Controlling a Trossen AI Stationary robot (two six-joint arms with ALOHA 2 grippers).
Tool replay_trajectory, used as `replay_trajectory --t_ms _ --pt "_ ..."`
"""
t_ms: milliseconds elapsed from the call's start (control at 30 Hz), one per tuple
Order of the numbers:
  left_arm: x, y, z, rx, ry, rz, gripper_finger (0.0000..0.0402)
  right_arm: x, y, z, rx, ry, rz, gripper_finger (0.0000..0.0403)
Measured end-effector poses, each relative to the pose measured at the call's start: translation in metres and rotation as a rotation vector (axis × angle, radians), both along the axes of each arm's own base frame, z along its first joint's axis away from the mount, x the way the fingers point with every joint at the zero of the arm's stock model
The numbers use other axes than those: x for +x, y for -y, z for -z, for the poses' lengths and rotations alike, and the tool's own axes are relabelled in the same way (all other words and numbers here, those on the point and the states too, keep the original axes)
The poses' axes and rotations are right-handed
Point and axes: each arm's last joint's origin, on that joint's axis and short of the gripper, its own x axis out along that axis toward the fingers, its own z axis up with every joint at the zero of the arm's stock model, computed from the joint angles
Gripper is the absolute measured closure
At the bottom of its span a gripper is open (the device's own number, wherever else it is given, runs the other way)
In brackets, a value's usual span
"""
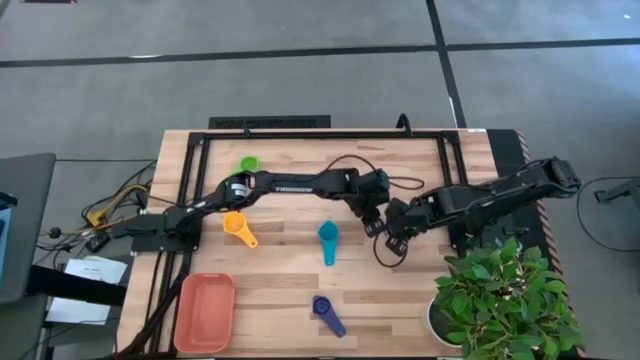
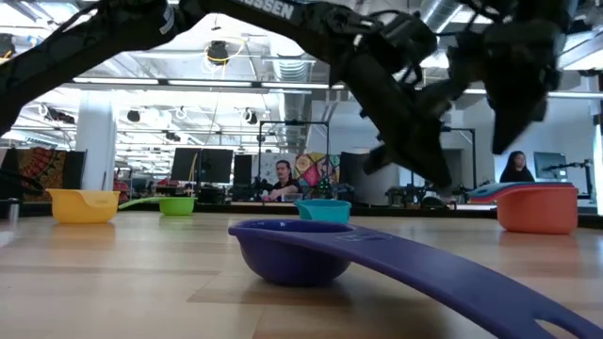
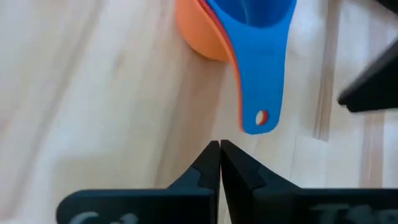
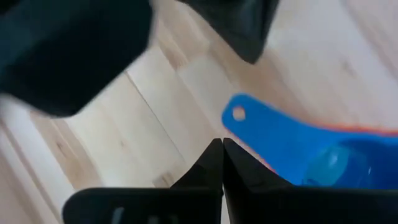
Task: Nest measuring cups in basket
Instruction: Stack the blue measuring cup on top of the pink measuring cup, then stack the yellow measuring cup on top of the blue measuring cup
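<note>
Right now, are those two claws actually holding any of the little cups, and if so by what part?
No. The left gripper and the right gripper are both shut on nothing. The blue cup, nested in an orange cup, lies free on the table just beyond their tips.

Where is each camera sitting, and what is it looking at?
High view: above, looking down at table, basket, both arms.
Low view: table height, purple cup close, arms overhead.
Left wrist: behind the shut left gripper, blue cup ahead.
Right wrist: behind the shut right gripper.
Both wrists share that blue cup.
</note>
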Motion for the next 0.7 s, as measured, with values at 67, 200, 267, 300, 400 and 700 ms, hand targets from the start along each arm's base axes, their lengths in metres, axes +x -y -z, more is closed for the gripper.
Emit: replay_trajectory --t_ms 67,200,267,300,400,700 --pt "-0.006 -0.005 -0.013 0.022 -0.003 -0.015 0.0401 0.002 0.002 -0.009 -0.021 0.027 -0.008 0.0381" --pt "-0.017 -0.015 -0.040 0.079 0.003 -0.049 0.0401 0.006 0.009 -0.029 -0.046 0.110 -0.014 0.0381" --pt "-0.023 -0.018 -0.052 0.094 -0.003 -0.068 0.0401 0.006 0.013 -0.037 -0.063 0.141 -0.005 0.0381" --pt "-0.027 -0.019 -0.057 0.107 -0.012 -0.081 0.0401 0.006 0.015 -0.042 -0.066 0.174 -0.004 0.0379" --pt "-0.036 -0.020 -0.073 0.158 -0.024 -0.112 0.0401 0.007 0.019 -0.056 -0.076 0.265 -0.007 0.0373" --pt "-0.054 -0.017 -0.063 0.219 -0.223 -0.101 0.0401 0.006 0.020 -0.098 -0.100 0.627 -0.045 0.0357"
